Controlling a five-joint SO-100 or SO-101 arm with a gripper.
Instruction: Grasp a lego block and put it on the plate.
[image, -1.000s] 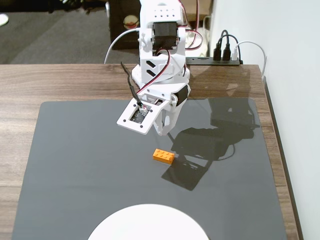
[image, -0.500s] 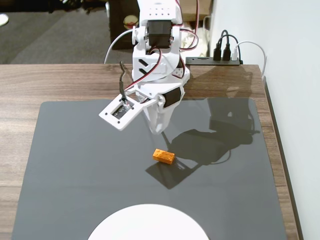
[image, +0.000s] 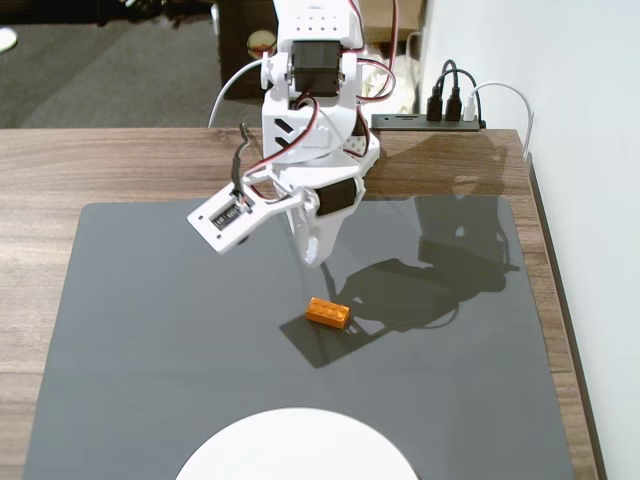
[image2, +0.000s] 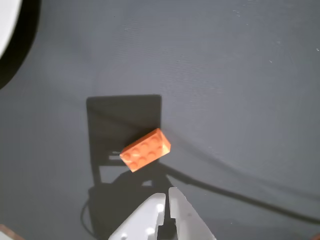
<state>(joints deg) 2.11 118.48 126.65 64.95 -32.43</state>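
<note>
The orange lego block (image: 328, 314) lies flat on the dark mat, studs up, also seen in the wrist view as the lego block (image2: 145, 149), turned at an angle. My white gripper (image: 314, 256) hangs above the mat just behind the block, not touching it. In the wrist view the gripper (image2: 167, 194) points at the mat just short of the block, its two fingers pressed together with nothing between them. The white plate (image: 297, 446) sits at the front edge of the mat, partly cut off; a sliver of the plate (image2: 7, 27) shows at the wrist view's top left.
A dark grey mat (image: 150, 330) covers most of the wooden table (image: 60, 160). A power strip with plugs (image: 440, 115) sits at the back right by the white wall (image: 580, 120). Cables run behind the arm's base.
The wrist and its camera plate have swung to the left in the fixed view, and the fingertips shifted slightly left. The block and plate have not moved.
</note>
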